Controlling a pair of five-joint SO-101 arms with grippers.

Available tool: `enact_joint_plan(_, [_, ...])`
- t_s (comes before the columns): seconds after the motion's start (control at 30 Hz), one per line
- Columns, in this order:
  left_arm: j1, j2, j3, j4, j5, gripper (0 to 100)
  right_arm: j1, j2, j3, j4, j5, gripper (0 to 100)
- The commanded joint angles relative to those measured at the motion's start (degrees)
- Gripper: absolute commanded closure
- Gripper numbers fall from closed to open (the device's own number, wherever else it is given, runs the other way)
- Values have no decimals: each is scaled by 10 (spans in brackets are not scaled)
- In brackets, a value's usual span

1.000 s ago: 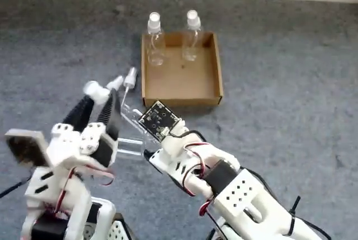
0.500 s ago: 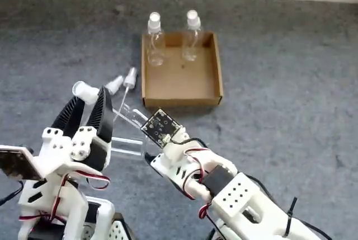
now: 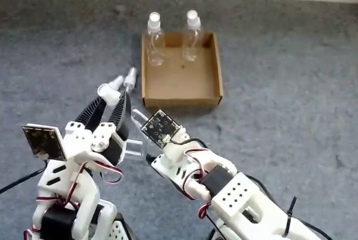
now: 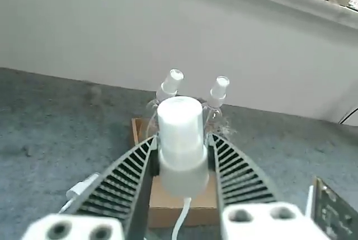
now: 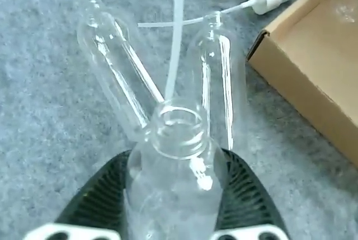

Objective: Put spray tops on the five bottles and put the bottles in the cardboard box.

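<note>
Left wrist: your left gripper (image 4: 183,144) clamps spray top (image 4: 179,118) | right wrist: right gripper (image 5: 176,161) clamps open bottle (image 5: 174,189), two bare bottles (image 5: 112,69) on desk | high: capped pair (image 3: 155,41) in cardboard box (image 3: 182,102)

No legible txt, labels or nos. on bottles (image 3: 155,44) or cardboard box (image 3: 182,80).
</note>
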Motion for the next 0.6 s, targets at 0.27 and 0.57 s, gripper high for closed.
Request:
enact_joint_plan(0.27, [-99, -4, -86, -4, 29, 996, 2, -15, -4, -15, -3, 995])
enact_joint_plan(0.57, [-15, -4, -9, -8, 30, 996, 4, -15, -3, -15, -3, 995])
